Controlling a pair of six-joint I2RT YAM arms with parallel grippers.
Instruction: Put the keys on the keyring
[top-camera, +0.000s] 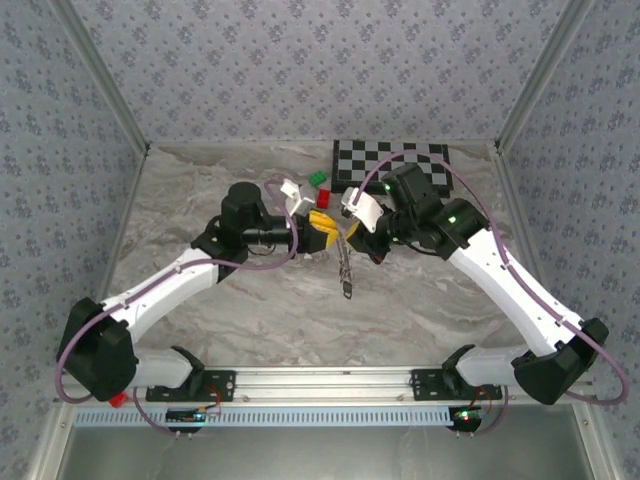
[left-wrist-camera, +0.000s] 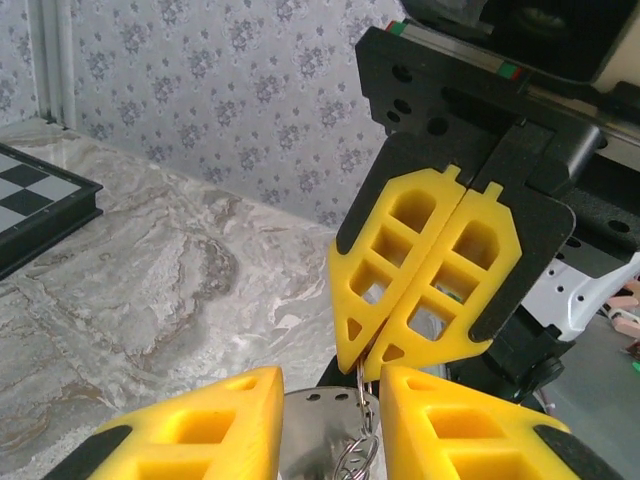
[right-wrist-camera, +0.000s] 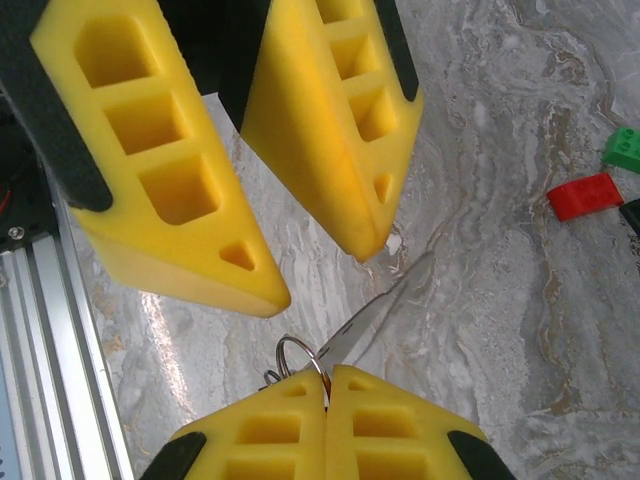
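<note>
keys (top-camera: 346, 268) — lengthwise toward table's near edge (top-camera: 330, 362)

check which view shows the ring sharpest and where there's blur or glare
right wrist view: the ring poking from the shut right pincer is fairly sharp, while the silvery blade beside it is a bright, out-of-focus smear; left wrist view: even light, but the ring is cut off by the bottom edge; top view: soft, even light, hanging keys too small to make out
</note>
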